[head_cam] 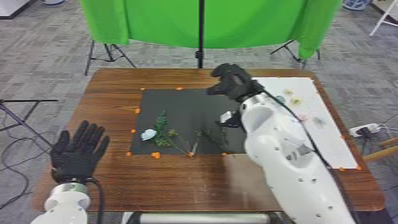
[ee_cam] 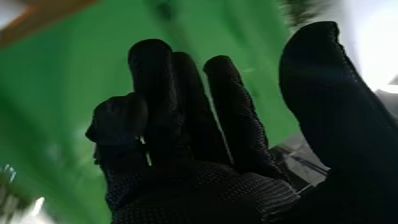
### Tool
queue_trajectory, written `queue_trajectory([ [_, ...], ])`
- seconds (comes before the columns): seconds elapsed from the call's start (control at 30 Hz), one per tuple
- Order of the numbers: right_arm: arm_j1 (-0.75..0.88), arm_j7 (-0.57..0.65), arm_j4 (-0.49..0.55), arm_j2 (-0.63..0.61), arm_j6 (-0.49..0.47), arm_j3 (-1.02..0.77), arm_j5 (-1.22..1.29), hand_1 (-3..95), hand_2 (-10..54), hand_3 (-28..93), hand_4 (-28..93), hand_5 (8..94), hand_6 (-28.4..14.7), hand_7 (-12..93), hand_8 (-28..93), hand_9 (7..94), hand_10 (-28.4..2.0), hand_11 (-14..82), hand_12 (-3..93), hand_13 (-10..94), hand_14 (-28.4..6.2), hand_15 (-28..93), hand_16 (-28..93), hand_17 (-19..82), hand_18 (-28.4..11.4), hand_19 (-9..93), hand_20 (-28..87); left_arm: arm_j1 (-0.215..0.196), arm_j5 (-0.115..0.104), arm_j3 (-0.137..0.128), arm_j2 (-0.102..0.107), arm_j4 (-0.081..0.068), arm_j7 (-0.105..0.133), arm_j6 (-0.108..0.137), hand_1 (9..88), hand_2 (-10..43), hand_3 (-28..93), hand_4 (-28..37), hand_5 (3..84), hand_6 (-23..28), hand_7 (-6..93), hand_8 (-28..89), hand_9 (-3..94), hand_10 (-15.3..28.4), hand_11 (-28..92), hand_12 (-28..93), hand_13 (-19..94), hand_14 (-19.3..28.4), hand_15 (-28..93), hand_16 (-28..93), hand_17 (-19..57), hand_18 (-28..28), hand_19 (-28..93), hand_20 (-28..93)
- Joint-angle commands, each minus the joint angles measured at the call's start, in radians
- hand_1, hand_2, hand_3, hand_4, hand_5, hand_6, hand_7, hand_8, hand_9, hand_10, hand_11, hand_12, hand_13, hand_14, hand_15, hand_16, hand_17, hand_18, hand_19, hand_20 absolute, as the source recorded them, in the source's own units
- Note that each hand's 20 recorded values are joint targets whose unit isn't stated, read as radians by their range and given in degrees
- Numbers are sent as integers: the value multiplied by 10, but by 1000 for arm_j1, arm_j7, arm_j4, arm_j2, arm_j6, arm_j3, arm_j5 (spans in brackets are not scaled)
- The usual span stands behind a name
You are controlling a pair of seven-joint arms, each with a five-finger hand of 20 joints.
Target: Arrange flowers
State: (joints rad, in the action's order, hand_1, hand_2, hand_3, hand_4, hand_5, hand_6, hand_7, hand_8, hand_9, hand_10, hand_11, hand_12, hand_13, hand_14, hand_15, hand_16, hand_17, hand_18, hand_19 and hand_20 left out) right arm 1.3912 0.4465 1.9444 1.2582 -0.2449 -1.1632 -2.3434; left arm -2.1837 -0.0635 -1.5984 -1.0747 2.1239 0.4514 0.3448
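In the head view my right hand [head_cam: 233, 82] is above the back edge of the black mat [head_cam: 191, 107], beside the white sheet [head_cam: 306, 100]. The right wrist view has my right hand [ee_cam: 191, 130] with its thumb apart and its fingers mostly straight, holding nothing. My left hand [head_cam: 80, 152] is raised at the table's left, fingers straight. A white flower [head_cam: 148, 134] and green sprigs [head_cam: 162, 122] lie on the mat's left half, with thin stems [head_cam: 191, 147] beside them. Pale flowers [head_cam: 296, 101] are on the white sheet, partly behind my right arm.
Orange markers [head_cam: 155, 155] edge the mat and the sheet. A small white and black object [head_cam: 229, 119] is beside my right forearm. The brown table [head_cam: 115, 100] has a green cloth [head_cam: 249, 25] on stands behind it.
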Motion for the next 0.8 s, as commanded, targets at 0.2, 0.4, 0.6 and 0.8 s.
queue_trajectory([
  [0.2,225,75,-35,-304,-61,-264,-169,398,-95,810,-283,486,-67,137,-115,469,-189,153,158,467,-175,698,175,281,-255,910,535,-27,2,-7,-12,6,19,-14,272,166,764,-283,477,108,130,-103,416,163,255,92,301,162,418,-98,-86,142,389,120],
  [0.4,224,70,-91,-301,-95,-256,-171,431,-95,813,-283,492,-53,151,-119,469,-175,149,155,473,-166,684,169,283,-253,909,532,-25,2,-3,-17,6,16,-9,272,167,764,-283,477,108,129,-103,416,164,254,92,301,163,419,-97,-86,142,388,121],
  [0.6,198,47,-172,-282,-28,-203,-240,483,-95,796,-283,552,-31,183,-137,538,-150,182,161,521,-145,661,169,300,-248,911,526,-22,1,2,-20,6,14,-2,272,167,765,-283,477,108,131,-103,417,163,256,92,302,162,420,-97,-86,142,388,121],
  [0.8,214,24,-193,-281,99,-190,-269,662,-95,556,-283,713,0,299,-48,794,-112,120,349,659,-94,556,364,330,-234,920,518,-20,2,5,-21,6,11,1,271,168,765,-283,478,109,130,-103,417,164,256,92,302,163,421,-97,-86,142,388,122],
])
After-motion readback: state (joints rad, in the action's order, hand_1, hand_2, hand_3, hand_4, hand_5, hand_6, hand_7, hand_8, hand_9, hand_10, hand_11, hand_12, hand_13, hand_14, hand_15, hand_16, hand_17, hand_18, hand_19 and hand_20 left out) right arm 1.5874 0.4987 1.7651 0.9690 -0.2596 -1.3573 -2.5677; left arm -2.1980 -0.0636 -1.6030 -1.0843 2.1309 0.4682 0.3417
